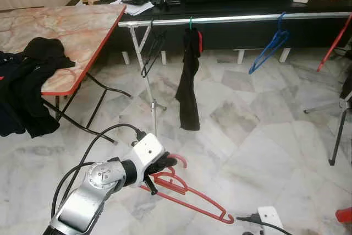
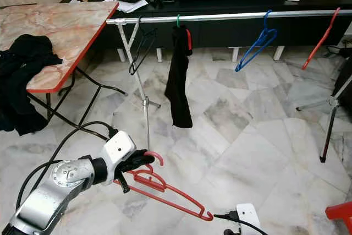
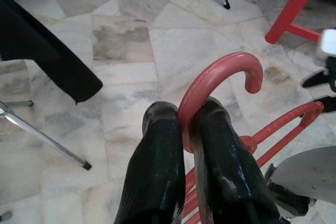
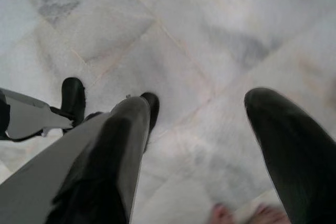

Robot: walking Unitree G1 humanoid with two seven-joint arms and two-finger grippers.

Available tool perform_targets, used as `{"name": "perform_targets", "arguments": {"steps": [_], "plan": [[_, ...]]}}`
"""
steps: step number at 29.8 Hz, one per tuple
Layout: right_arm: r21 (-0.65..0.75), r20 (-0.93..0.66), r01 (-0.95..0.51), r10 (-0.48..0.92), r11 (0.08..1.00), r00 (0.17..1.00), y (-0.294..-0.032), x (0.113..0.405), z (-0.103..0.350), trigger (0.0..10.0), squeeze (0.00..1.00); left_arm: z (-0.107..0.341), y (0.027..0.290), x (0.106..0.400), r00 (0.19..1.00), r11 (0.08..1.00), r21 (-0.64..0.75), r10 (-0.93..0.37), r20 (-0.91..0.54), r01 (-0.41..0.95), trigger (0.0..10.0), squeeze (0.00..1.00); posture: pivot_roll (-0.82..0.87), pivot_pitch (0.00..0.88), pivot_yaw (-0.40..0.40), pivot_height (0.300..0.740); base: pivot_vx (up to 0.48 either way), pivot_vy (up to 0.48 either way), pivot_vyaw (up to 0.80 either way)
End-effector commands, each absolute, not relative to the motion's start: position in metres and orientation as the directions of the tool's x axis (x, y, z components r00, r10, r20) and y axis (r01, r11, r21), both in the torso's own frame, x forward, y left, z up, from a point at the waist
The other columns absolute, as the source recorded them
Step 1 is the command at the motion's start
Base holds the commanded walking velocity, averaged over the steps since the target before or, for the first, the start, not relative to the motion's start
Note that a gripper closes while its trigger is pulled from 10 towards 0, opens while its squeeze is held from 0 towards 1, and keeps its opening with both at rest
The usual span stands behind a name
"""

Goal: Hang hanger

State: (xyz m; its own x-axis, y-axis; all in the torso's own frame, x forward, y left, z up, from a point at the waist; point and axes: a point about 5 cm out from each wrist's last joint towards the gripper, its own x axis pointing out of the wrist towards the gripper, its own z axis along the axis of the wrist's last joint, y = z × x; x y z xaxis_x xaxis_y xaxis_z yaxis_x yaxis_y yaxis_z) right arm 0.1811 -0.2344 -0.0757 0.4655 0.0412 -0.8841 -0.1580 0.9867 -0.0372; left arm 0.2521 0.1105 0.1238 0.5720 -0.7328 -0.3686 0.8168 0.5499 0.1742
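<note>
My left gripper (image 1: 165, 164) is shut on a red plastic hanger (image 1: 190, 199), pinching it just below its hook. The wrist view shows the hook (image 3: 226, 72) curling out between the two black fingers (image 3: 157, 150). The hanger's body hangs low over the marble floor. Further ahead runs a silver clothes rail (image 1: 236, 19), well above and beyond the held hanger. On it hang a black hanger (image 1: 153, 53), a black garment (image 1: 190, 78), a blue hanger (image 1: 269, 45) and a red hanger (image 1: 334, 42). My right gripper (image 4: 202, 108) points down at the floor, open with nothing between its fingers.
A folding table (image 1: 82, 31) with a marbled top and red edge stands to the left, black clothes (image 1: 27, 81) heaped on it. A black TV console (image 1: 247, 4) runs behind the rail. The rail's stand legs (image 1: 151, 103) and another tripod (image 1: 338, 130) rest on the floor.
</note>
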Motion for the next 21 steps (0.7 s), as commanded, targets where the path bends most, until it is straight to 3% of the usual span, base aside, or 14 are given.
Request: {"name": "perform_targets", "arguments": {"steps": [1,3,4,7,12,17,21], "plan": [[-0.076,-0.867,-0.274,0.072,0.959,0.492,-0.236,0.193,-0.069,10.0,0.00,0.129,0.111,0.253,0.574,0.544,0.192,-0.733,-0.364,0.817,10.0,0.00,-0.08,0.055,0.044,0.740,0.000,0.000,0.00],[-0.074,-0.866,-0.279,0.077,0.958,0.495,-0.236,0.193,-0.068,10.0,0.00,0.129,0.111,0.253,0.574,0.544,0.192,-0.733,-0.364,0.817,10.0,0.00,-0.08,0.055,0.044,0.740,0.000,0.000,0.00],[-0.099,-0.858,-0.399,0.124,0.912,0.498,-0.237,0.199,-0.063,10.0,0.00,0.129,0.111,0.253,0.572,0.542,0.191,-0.735,-0.365,0.818,10.0,0.00,-0.08,0.056,0.045,0.740,0.000,0.000,0.00],[-0.097,-0.844,-0.526,0.211,0.845,0.494,-0.238,0.206,-0.055,10.0,0.00,0.129,0.110,0.253,0.569,0.538,0.192,-0.736,-0.367,0.821,10.0,0.00,-0.09,0.056,0.044,0.740,0.000,0.000,0.00],[-0.028,-0.824,-0.702,0.381,0.711,0.419,-0.242,0.217,-0.038,10.0,0.00,0.129,0.108,0.254,0.561,0.531,0.190,-0.741,-0.369,0.826,10.0,0.00,-0.09,0.057,0.043,0.740,0.000,0.000,0.00],[0.106,-0.793,-0.864,0.566,0.492,0.225,-0.243,0.225,-0.015,10.0,0.00,0.128,0.108,0.253,0.550,0.521,0.188,-0.743,-0.381,0.833,10.0,0.00,-0.09,0.058,0.044,0.740,0.000,0.000,0.00],[0.170,-0.770,-0.888,0.620,0.427,0.151,-0.242,0.226,-0.008,10.0,0.00,0.126,0.109,0.252,0.547,0.517,0.189,-0.741,-0.390,0.835,10.0,0.00,-0.09,0.058,0.045,0.740,0.000,0.000,0.00]]}}
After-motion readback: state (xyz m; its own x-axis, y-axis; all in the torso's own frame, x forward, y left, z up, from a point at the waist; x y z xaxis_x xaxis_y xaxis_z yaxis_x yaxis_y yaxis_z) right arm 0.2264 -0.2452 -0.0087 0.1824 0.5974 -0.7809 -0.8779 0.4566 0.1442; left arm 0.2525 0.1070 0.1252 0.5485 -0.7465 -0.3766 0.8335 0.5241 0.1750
